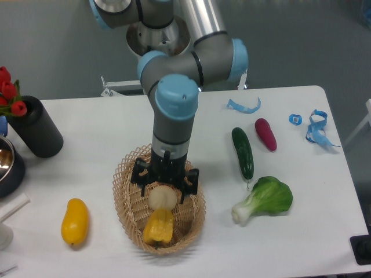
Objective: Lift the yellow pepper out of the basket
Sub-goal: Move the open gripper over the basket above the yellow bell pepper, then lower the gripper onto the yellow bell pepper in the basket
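The yellow pepper (159,226) lies at the near end of the tan wicker basket (124,212). A pale round ball (162,198) sits just behind it. My gripper (164,188) hangs over the middle of the basket, above the pale ball and a little short of the pepper. Its two black fingers are spread wide, one at each side, with nothing held between them. The arm hides the far part of the basket.
A smooth yellow mango-like fruit (75,221) lies left of the basket. Right of it are a cucumber (243,152), a purple vegetable (265,134) and a bok choy (264,198). A black vase of red tulips (33,125) and a dark bowl (7,165) stand at the left.
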You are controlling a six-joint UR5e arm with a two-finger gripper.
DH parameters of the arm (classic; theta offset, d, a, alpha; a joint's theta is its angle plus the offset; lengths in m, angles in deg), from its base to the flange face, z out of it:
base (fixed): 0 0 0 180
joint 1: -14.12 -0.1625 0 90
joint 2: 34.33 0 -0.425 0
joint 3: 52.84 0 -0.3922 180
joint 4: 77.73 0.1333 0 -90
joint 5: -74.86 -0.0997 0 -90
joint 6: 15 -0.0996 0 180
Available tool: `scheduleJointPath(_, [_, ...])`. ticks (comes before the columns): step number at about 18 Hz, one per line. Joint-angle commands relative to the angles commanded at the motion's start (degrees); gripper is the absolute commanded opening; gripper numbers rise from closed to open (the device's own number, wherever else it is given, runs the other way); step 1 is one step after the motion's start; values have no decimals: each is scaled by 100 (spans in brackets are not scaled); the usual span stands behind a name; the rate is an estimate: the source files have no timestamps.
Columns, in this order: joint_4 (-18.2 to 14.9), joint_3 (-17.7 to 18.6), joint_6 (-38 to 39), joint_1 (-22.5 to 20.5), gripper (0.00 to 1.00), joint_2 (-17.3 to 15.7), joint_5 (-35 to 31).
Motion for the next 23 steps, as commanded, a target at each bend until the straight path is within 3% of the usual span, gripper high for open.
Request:
scheduleJointPath(6, [0, -105, -70, 0, 100, 317, -9])
scheduleJointPath(23, [88, -176, -70, 18, 100, 625, -26])
